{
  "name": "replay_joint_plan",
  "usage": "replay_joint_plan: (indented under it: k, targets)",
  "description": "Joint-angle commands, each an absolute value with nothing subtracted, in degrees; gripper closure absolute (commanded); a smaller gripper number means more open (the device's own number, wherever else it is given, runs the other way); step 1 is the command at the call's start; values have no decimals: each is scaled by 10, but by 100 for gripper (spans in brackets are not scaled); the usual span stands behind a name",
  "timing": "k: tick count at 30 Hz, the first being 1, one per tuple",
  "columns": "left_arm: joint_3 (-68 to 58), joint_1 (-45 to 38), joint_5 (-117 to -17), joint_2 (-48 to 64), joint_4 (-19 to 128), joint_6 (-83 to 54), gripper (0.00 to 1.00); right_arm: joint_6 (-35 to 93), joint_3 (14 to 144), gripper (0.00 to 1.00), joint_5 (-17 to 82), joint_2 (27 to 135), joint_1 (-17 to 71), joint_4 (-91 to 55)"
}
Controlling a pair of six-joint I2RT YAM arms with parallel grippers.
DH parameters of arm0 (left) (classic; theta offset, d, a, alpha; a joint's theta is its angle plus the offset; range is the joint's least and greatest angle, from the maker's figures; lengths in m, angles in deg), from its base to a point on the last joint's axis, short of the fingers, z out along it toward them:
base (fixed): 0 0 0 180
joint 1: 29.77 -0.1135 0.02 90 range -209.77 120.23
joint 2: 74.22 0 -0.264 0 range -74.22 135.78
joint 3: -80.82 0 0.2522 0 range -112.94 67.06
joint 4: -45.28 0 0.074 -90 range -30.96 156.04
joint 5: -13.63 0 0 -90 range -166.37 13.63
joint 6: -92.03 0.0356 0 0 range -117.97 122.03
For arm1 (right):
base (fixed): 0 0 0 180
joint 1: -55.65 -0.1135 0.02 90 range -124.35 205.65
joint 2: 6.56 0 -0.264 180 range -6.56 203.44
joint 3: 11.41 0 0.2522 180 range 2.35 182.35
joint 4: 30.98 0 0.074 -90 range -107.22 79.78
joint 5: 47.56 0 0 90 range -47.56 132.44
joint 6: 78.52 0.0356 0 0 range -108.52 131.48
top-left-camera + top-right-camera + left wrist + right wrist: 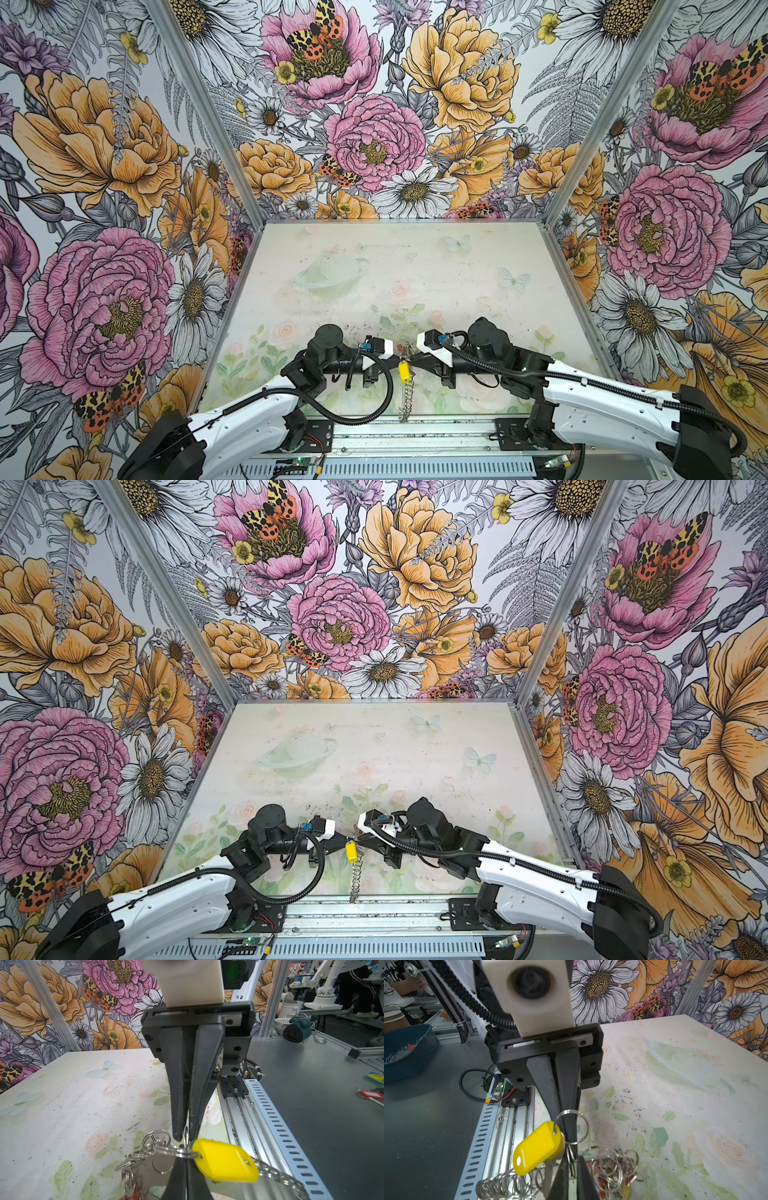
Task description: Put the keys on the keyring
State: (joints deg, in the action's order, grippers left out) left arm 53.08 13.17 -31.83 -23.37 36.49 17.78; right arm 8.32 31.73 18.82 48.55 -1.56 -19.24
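Claws are meeting tip to tip well above the front edge of the printed surface (415,270). Left claw (570,1137) is pressing shut on what looks like the split ring of the yellow-tag key (537,1147). Right claw (185,1136) is nearly closed, pinching one of the small rings fringing the keyring (406,399). Keyring is hanging edge-on between them, chain-like, trailing toward the rail (407,432) in both top views. Red tags (601,1180) are showing among its bunched rings.

Step in hand, I'm judging, is threading the key's ring onto a fringe ring. Doing it well is coming down to holding both pinches firm, crossing the two rings at an angle, and sliding the wire end into the split, not pushing flat against it. Slow small moves are looking safest, since the hanging hoop is likely to swing and twist the grip. Can't tell whether any split is opening.

Containers: blue tub (411,1059) is sitting off on the grey surface (425,1126) beside the rig, holding loose split rings (392,1056) and something red. White pail (289,1008) is standing farther off, contents not showing.
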Motion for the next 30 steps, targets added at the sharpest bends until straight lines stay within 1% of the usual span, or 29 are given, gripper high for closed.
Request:
replay_joint_plan:
  k: [1,5,9,12,13,15,17,19,21,25,30]
  targets:
    - [506,128,-292,-235,334,171,100,71,319,89,197,487,-23,-193]
    - [505,128,-291,-232,335,171,100,70,321,93,207,484,-24,-193]
    - [504,128,-291,-225,334,170,100,70,329,100,232,482,-28,-184]
    - [504,128,-298,-222,337,172,100,69,334,100,260,471,-28,-172]
    - [504,128,-302,-222,339,172,99,68,335,100,270,465,-28,-168]
    - [504,128,-319,-223,340,174,91,69,339,100,294,456,-28,-155]
    - [506,128,-338,-225,347,177,85,70,343,100,318,447,-28,-145]
    - [504,127,-370,-225,356,171,77,75,348,100,349,442,-27,-133]
    - [502,124,-396,-222,356,157,74,79,354,100,371,444,-27,-123]
    - [495,118,-418,-216,365,136,69,87,365,100,399,455,-27,-110]
    - [475,114,-490,-226,401,98,64,89,376,100,418,459,-25,-96]
